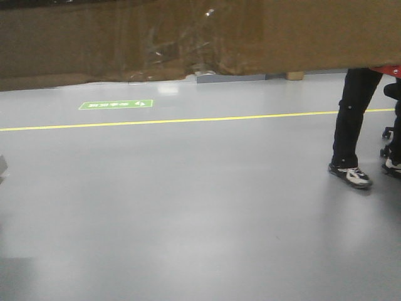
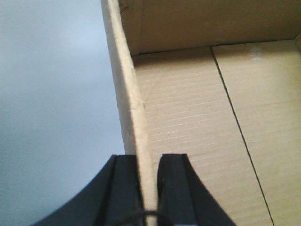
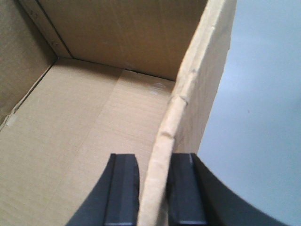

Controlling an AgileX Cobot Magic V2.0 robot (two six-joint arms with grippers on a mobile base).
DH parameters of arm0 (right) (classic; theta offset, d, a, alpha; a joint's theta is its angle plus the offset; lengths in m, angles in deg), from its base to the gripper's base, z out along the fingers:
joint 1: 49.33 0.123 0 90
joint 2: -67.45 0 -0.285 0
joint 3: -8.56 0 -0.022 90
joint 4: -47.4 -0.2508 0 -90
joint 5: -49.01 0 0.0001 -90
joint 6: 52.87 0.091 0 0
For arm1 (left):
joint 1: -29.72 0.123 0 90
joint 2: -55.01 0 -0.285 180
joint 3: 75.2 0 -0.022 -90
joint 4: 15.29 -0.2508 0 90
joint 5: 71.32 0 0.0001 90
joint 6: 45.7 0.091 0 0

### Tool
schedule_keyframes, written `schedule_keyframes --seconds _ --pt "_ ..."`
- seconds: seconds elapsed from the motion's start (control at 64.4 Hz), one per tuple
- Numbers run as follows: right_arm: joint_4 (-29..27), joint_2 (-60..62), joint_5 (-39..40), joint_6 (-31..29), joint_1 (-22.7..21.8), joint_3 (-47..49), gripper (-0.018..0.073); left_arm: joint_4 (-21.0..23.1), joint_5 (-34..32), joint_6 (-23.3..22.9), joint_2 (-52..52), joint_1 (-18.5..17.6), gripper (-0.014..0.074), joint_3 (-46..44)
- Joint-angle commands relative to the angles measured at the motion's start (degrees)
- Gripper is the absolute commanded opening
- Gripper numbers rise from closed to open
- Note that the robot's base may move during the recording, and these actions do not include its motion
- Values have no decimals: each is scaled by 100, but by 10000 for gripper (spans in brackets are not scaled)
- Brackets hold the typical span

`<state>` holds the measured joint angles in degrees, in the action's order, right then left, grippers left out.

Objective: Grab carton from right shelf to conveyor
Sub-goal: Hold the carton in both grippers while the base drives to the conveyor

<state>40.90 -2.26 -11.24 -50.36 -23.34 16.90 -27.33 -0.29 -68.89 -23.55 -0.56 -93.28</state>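
The brown carton (image 1: 188,37) hangs across the top of the front view, its taped underside facing the camera, well above the grey floor. In the left wrist view my left gripper (image 2: 148,162) is shut on the carton's left wall (image 2: 127,84), one black finger outside and one inside. In the right wrist view my right gripper (image 3: 155,162) is shut on the carton's right wall (image 3: 188,89) the same way. The open inside of the carton (image 3: 84,127) is empty. The right shelf and the conveyor are out of view.
A person's black-trousered legs (image 1: 351,119) and white shoes stand at the right of the front view, beside a chair base (image 1: 391,135). A yellow line (image 1: 188,119) and a green floor label (image 1: 116,105) mark the grey floor.
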Motion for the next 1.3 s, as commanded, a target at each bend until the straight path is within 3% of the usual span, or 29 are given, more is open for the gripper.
schedule_keyframes --seconds 0.0,1.289 --pt "-341 90 373 -96 33 43 -66 -9 -202 10 15 -28 -8 -15" --pt "-340 90 557 -96 33 43 -66 -97 -202 10 15 -28 -8 -15"
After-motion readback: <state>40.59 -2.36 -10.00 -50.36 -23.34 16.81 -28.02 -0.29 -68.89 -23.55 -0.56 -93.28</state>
